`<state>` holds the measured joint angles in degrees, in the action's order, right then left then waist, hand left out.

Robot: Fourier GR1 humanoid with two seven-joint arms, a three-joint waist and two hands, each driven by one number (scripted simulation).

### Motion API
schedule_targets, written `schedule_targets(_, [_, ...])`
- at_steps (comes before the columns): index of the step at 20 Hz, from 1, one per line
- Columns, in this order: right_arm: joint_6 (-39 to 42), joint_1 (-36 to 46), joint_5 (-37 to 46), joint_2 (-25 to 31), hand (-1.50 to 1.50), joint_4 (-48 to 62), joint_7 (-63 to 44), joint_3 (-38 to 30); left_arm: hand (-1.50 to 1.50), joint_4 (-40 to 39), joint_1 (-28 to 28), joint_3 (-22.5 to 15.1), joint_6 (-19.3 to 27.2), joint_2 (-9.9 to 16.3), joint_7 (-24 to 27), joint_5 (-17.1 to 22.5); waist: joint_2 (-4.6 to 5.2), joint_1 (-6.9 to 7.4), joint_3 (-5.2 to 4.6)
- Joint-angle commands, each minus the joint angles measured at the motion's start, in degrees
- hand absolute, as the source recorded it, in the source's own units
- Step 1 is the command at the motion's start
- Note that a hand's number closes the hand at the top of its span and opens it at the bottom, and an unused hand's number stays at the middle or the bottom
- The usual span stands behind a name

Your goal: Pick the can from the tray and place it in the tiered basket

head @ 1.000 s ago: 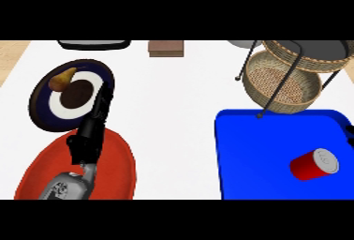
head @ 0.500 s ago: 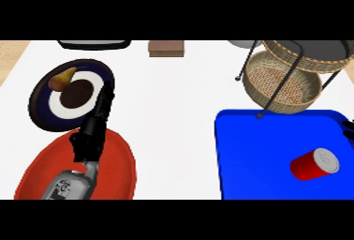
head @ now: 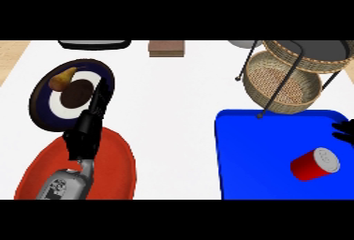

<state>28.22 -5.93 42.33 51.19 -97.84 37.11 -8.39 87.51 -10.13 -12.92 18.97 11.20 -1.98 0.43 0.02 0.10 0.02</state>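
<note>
The red can lies on its side on the blue tray, near the tray's right end, with its pale top facing up and right. Behind the tray stands the wicker tiered basket on thin black legs, its upper tier at the top right. A small black part of my right hand shows at the right edge, just above the can and apart from it. My left hand is open, its fingers pointing up over the right side of the dark blue and white plate, holding nothing.
A dark blue and white plate at the left carries a pear and has a round brown centre. A brown block and a dark tray sit along the far edge.
Part of my right hand has come into view at the right edge above the can. The can, tray and left hand have stayed put.
</note>
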Motion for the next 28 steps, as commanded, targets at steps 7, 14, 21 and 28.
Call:
schedule_targets(7, [7.6, 4.5, -0.2, -1.4, -1.5, -2.3, -1.0, 3.4, 0.0, -0.2, 0.0, 3.2, -3.7, 0.0, 0.5, -0.2, -0.04, -0.13, -0.05])
schedule_targets(14, [6.0, 6.5, 3.1, -3.3, -1.5, 2.9, -1.1, 5.9, 0.0, 4.5, 2.2, 0.8, -1.4, -3.4, -3.6, -3.9, -0.05, 0.09, -0.02])
schedule_targets(21, [5.2, 7.3, 6.4, -6.9, -1.5, 3.4, -2.7, 8.7, 0.0, -0.1, 0.0, 2.3, -2.2, -5.2, -0.2, -5.7, 0.0, -0.02, -0.02])
schedule_targets(28, [5.2, 7.3, 7.9, -7.6, -1.5, 5.7, -1.4, 8.6, 0.0, 3.6, 3.2, 3.2, -4.2, -4.8, -2.0, -5.9, -0.05, 0.04, -0.02])
